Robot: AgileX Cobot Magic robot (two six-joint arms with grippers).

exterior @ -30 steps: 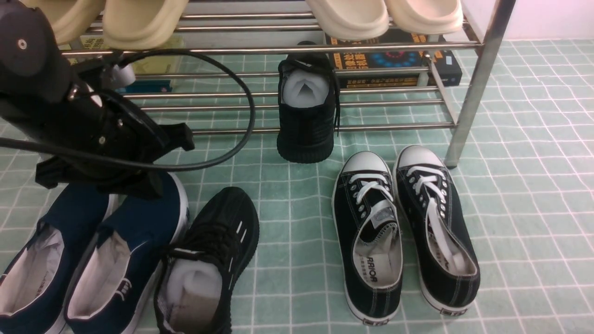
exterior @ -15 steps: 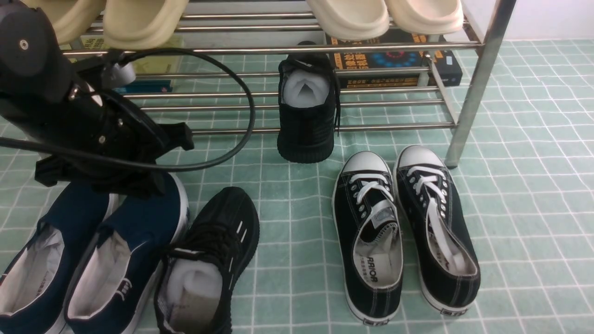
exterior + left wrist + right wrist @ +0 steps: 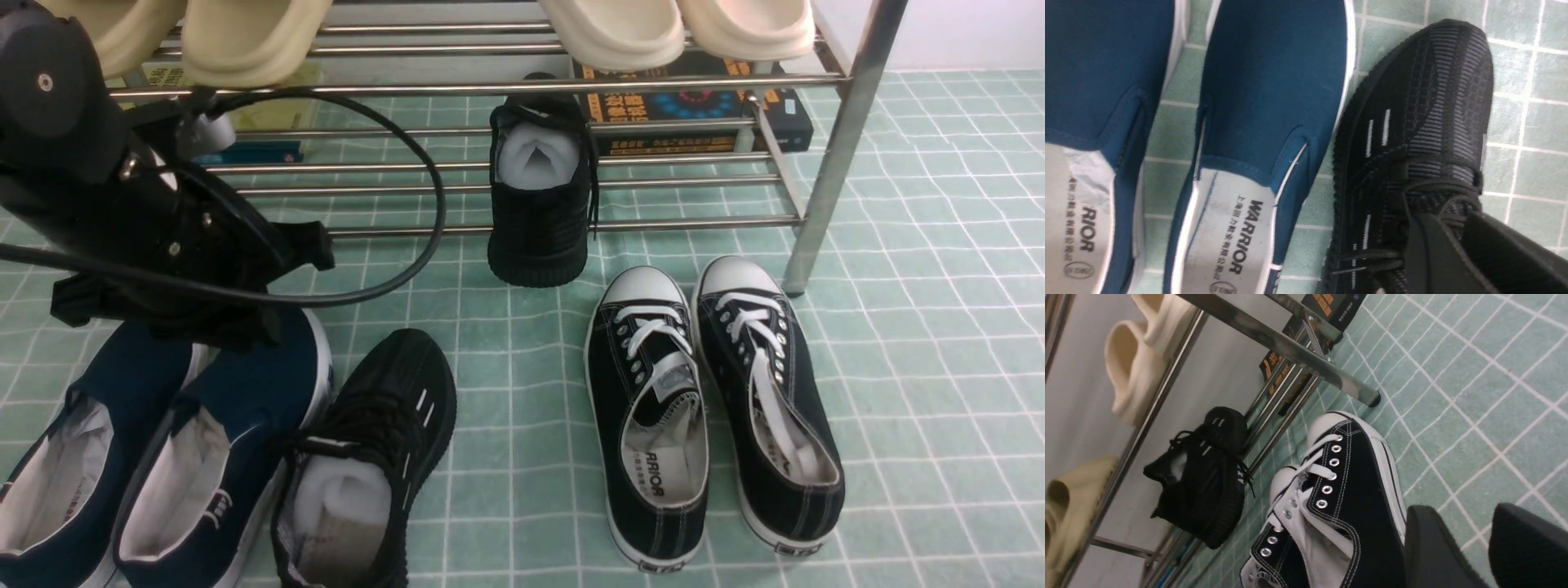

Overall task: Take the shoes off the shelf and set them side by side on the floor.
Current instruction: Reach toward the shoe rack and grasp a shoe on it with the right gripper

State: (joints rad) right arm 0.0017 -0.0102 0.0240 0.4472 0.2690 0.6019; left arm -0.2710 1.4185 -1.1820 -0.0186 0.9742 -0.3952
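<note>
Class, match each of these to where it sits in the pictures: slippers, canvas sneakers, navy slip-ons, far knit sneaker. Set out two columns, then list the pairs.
Column one
1. slippers
2. canvas sneakers
3. navy slip-ons
4. far knit sneaker

Column two
A. on the floor, beside the near knit sneaker
B. tilted on the lower rails of the shelf
C. on the floor, by the shelf's leg
D. on the shelf's top rails

Pairs: 1-D, 2-C, 3-A, 4-B
</note>
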